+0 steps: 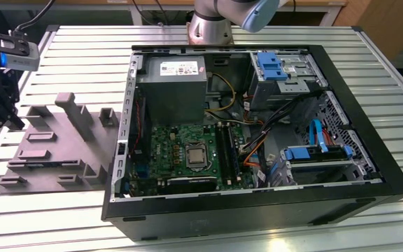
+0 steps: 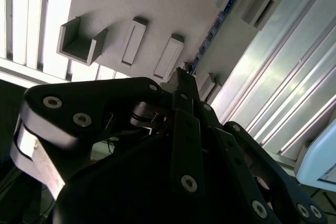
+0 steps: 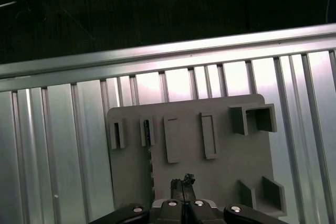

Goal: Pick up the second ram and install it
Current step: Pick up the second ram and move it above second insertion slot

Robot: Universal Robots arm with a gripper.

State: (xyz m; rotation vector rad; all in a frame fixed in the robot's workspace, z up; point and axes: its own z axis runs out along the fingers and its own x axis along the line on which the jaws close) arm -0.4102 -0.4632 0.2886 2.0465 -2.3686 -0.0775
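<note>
At the exterior view's far left, the gripper (image 1: 11,121) is hanging above the slatted table (image 1: 69,52), its upper part running out past the picture's edge. In both wrist views its fingertips (image 3: 177,186) are pressing together, with nothing showing between them.

Just to the right, the grey fixture (image 1: 61,142) is lying flat near the table's left edge, with posts rising along its far side. The ram (image 2: 210,35) is standing on edge in the fixture. In the second wrist view it is showing as a thin dark strip stretching between two end holders, and its chips are hard to make out. In the exterior view it is lying along the fixture's near side. The gripper is hovering apart from it, above the fixture. Bare slats are lying open beyond the fixture's far side and in front of its near side.

Further right, the open case (image 1: 369,173) is lying on its side, its left wall sitting just beside the fixture. Inside, the motherboard (image 1: 180,152) is facing up, with long slots (image 1: 226,147) running along its right side and cables crowding in beside them. Whether any slot is filled is hard to tell. Behind the case, the arm (image 1: 212,23) is rising out of the picture's top edge.
</note>
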